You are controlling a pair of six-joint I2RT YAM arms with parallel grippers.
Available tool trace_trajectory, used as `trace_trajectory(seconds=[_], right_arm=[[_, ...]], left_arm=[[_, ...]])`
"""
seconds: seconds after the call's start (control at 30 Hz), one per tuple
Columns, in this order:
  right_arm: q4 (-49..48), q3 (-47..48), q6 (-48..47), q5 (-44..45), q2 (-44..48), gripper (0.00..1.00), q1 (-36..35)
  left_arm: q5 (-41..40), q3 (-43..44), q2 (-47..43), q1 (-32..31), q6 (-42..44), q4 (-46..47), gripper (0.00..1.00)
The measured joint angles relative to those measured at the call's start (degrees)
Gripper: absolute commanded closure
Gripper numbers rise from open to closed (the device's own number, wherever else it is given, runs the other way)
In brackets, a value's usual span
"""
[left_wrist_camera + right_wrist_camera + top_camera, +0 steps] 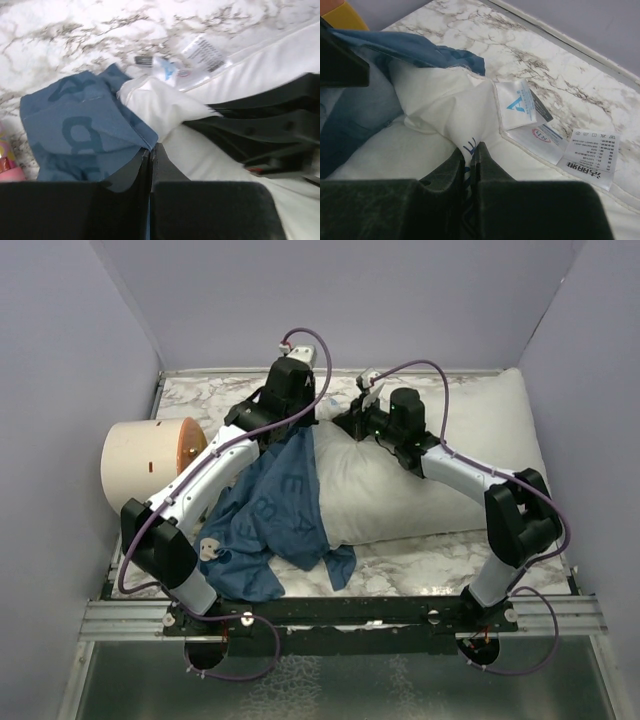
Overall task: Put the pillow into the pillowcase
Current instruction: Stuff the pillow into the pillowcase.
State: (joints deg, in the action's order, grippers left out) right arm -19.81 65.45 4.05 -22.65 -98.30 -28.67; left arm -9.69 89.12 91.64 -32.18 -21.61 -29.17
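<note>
**Top camera:** The pillow (450, 460) lies across the marble table (420, 560). The pillowcase (275, 505) drapes its left end and mostly trails toward the near edge. The left gripper (305, 418) and right gripper (352, 420) meet at the pillow's far corner, where their own wrists hide the fingertips. A round beige object (150, 455) sits at left, and what it is cannot be told.

**Left wrist:** The left gripper (151, 150) is pinched tight on the edge of the pillowcase (75, 130), beside a corner of the pillow (160, 102). The bite looks thin, so a pull could slip it. It could also lift only one layer and leave the mouth shut. The view is blurred, and the opening cannot be made out.

**Right wrist:** The right gripper (470, 152) is clamped on a fold of the pillow (445, 105) near its care labels (590, 155). The pillowcase (420, 47) lies over that corner's left side. Tugging on cover fabric alone may stretch it without moving the bulk, and the corner could slide out from under the blue cloth. The rest of the pillow is cut off.
</note>
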Motion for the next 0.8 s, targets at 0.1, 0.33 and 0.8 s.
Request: trace_trajectory(seconds=[0.1,0.33,0.8], right_arm=[[-0.02,0.66,0.85,-0.92,-0.5,0.99,0.0],[-3.39,1.01,6.97,-5.27,-0.55,0.99,0.48],[-14.71,0.35,18.4,-6.1,3.23,0.99,9.16]], left_arm=[[1.44,4.13,0.31,-1.9,0.0,-0.33,1.0],[7.76,14.45,8.46,-2.23,-0.46,-0.98,1.0],[20.87,41.66,22.34,-1.14,-4.44,-1.49,1.0]])
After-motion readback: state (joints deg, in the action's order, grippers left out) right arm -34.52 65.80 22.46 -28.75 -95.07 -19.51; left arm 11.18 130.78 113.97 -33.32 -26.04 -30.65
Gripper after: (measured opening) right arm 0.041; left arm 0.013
